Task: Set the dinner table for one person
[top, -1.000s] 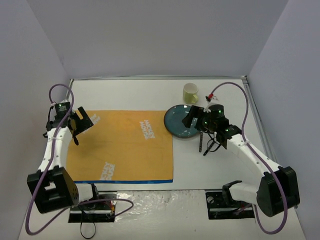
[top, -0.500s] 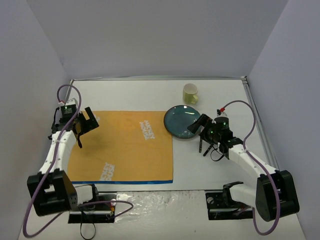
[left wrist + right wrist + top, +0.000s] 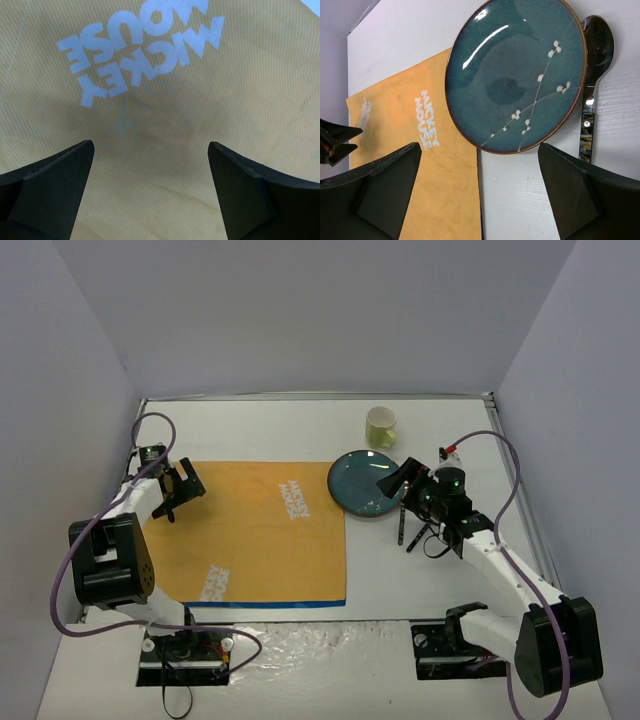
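Pale lilac-grey walls close in three sides of the dinner table [image 3: 260, 425], a large flat white rectangular tabletop. It is plain and smooth, and runs from the arm bases at 6 o'clock to the back wall at 12 (the strip nearest the bases shines and looks crinkled).

On its left half, from 9 round to 7 o'clock, lies an orange-yellow cloth placemat [image 3: 250, 540] with a blue near edge and white "MICKEY MOUSE" lettering. At about 2 o'clock from the table's middle sits a round teal-blue ceramic plate [image 3: 362, 483] painted with a white blossom sprig, its left rim over the mat's far right corner. A pale yellow-green cup [image 3: 381, 427] stands near the plate at its 1 o'clock. A shiny metal spoon [image 3: 401, 525] lies on the white top just beside the plate's rim at 4 o'clock.

The left gripper [image 3: 178, 488] hangs over the mat's far left corner with its jaws spread wide and nothing between them. The right gripper [image 3: 398, 480] hovers above the plate's right edge, equally wide and holding nothing.
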Available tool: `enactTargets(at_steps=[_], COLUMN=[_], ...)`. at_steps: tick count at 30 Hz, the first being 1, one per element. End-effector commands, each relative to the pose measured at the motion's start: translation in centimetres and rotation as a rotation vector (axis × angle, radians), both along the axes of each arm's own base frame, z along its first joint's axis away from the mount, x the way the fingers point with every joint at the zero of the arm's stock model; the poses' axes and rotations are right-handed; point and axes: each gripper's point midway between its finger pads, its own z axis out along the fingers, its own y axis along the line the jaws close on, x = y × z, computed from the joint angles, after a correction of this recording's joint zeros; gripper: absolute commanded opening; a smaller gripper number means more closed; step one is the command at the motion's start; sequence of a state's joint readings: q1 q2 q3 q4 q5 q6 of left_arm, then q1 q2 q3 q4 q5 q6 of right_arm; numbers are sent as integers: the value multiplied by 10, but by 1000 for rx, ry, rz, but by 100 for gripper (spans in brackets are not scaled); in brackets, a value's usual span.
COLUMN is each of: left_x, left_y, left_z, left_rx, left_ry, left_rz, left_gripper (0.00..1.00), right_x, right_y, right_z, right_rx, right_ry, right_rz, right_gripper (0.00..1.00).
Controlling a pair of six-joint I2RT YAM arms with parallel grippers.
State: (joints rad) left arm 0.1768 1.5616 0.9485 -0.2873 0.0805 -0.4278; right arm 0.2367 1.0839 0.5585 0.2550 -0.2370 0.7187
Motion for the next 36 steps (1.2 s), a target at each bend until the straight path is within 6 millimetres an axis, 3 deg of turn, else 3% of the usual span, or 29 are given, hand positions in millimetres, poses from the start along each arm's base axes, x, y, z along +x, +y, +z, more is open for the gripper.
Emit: enactTargets(at_steps=[1, 14, 36], left_x=[20, -9, -32], left_y=[8, 3, 9], left_z=[8, -18, -16], left_rx=[15, -24, 21], left_ry=[-61, 58, 115], left_rz=[31, 89, 115], left_gripper=[95, 95, 95], right_x=[3, 1, 11], right_y=[1, 0, 6], right_z=[13, 5, -2], right_rx=[0, -6, 35], right_ry=[-67, -67, -63], right_rz=[7, 5, 1], right_gripper=[100, 100, 100])
